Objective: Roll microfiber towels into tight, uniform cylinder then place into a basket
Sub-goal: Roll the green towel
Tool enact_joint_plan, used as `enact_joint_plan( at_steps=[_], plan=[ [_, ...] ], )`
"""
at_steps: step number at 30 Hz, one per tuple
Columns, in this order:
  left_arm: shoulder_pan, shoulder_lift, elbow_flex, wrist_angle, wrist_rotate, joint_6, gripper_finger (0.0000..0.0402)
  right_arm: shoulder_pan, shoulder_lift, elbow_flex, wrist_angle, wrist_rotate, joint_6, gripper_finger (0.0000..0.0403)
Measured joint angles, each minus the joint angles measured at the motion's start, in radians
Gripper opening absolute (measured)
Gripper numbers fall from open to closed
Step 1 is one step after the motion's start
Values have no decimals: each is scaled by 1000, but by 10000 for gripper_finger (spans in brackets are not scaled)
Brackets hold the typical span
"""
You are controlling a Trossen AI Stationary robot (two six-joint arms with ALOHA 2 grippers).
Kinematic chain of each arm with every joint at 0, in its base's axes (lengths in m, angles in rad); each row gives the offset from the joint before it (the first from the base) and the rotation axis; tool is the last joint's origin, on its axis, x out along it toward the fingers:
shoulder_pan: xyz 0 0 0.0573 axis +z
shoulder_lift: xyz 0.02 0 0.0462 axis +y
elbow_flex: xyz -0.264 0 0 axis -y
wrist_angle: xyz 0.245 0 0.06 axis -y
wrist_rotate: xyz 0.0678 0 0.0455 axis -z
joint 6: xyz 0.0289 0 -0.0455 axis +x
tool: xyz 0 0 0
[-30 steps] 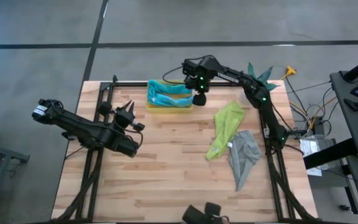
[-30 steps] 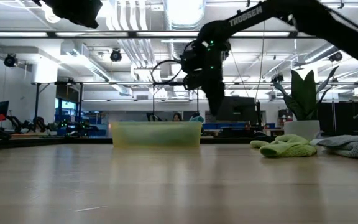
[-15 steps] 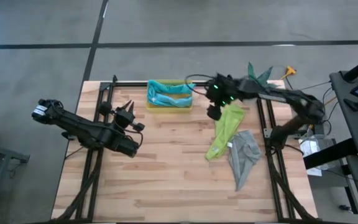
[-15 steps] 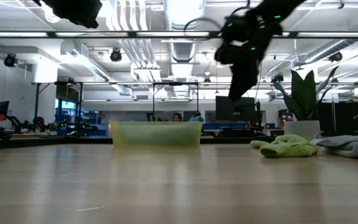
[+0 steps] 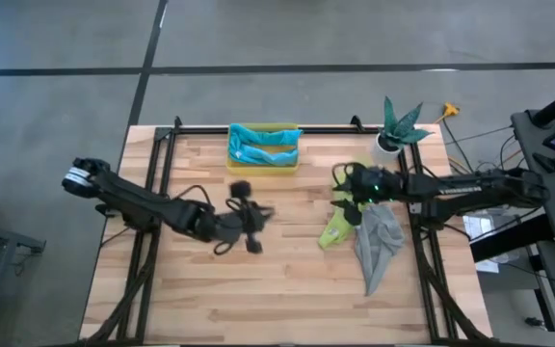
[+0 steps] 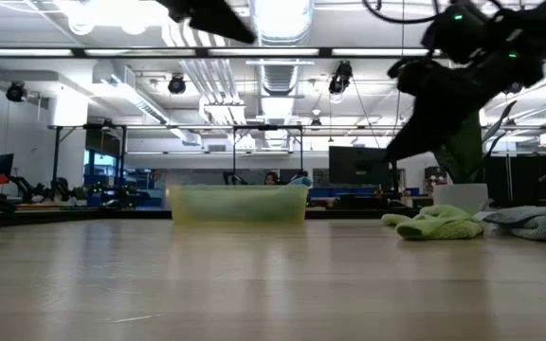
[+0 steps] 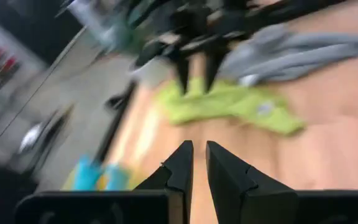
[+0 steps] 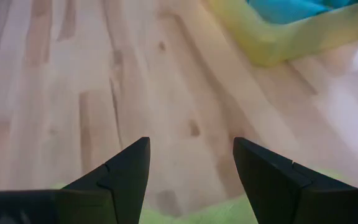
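The right gripper (image 5: 352,204) has swung from the basket (image 5: 263,164) to the green towel (image 5: 340,227), jaws apart. The left gripper (image 5: 251,214), jaws together, has moved toward the table's middle. Green likely gets rolled next.

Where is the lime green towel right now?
In the high view the lime green towel lies on the table's right half, beside the grey towel, with the open right gripper over its upper end.

Potted plant (image 5: 398,123) in white pot at table's (image 5: 258,289) far right corner; cables (image 5: 485,178) beside.
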Motion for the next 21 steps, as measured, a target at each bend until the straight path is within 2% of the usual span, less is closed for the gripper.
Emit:
enact_joint_plan(
  at_steps=[2,7,11,14,17,21],
  plan=[
    [1,37,-5,54,54,56,30,61,-27,-46,37,54,29,226],
    [5,122,-5,67,57,103,30,243,-44,-172,256,217,71,226],
    [5,168,-4,96,27,88,30,392,0,-257,504,383,56,226],
    [5,191,1,91,23,80,30,485,57,-287,622,517,66,226],
    [3,196,3,92,23,79,30,543,121,-292,664,571,79,226],
    [2,196,3,93,23,78,30,563,211,-276,678,602,104,226]
  ],
)
